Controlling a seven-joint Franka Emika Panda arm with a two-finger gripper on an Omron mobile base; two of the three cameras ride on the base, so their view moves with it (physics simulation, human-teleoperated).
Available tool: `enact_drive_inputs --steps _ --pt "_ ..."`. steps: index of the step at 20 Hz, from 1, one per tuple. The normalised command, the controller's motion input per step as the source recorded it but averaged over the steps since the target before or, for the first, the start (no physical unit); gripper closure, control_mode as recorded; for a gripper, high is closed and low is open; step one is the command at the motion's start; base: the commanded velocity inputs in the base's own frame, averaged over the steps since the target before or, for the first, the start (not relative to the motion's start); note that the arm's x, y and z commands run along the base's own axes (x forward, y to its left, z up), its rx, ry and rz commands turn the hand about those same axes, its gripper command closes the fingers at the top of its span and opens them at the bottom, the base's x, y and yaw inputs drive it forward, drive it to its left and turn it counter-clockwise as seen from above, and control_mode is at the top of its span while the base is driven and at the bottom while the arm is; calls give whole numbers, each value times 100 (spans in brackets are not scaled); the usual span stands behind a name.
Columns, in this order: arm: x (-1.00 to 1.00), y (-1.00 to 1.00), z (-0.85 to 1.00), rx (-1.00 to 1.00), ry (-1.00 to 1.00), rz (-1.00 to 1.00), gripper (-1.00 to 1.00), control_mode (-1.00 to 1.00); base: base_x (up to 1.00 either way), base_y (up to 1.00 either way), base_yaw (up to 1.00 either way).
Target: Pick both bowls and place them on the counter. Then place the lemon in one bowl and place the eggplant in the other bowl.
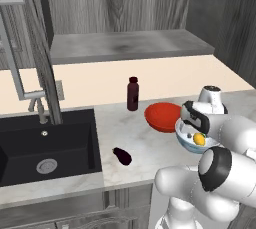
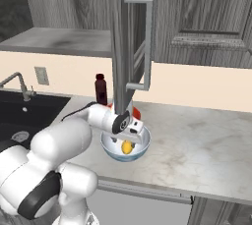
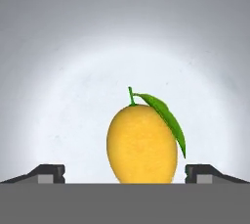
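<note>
Two bowls on bench (image 1: 150, 148), both upright: red bowl (image 1: 161, 116) just behind and touching or nearly touching floral bowl (image 1: 192, 144). Lemon (image 1: 199, 139) lying inside floral bowl, loose, leaf end up in hand view. Tool (image 3: 125, 174) directly over lemon, tips spread wide either side of it, clear gap on both flanks, holding nothing. Looks like lemon step done; eggplant left.

Eggplant (image 1: 122, 156) on bare bench, well apart from tool, toward sink (image 1: 45, 148) side, between sink edge and bowls, near front edge. Long axis diagonal in left base view, running from back-left to front-right. Red bowl empty, between bottle (image 1: 132, 93) and floral bowl.

Next move probably needs lift out of floral bowl, swing toward sink side, wrist turned so tips cross eggplant's short width.

Arm folded low over bench front, forearm reaching across to floral bowl, hand pointing down into it.
</note>
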Motion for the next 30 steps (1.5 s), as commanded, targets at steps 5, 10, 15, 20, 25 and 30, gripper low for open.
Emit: enact_drive_inputs --steps 5,10,15,20,25,30 --pt "-22 3 38 0 -1 0 -100 -100 0 0 0" --pt "-32 10 48 0 -6 0 -100 -100 0 0 0" --pt "-36 15 51 0 -7 0 -100 -100 0 0 0" --pt "-37 27 53 0 -5 0 -100 -100 0 0 0" --pt "-35 35 53 0 -3 1 -100 -100 0 0 0" --pt "-34 41 41 0 -6 2 -100 -100 0 0 0"
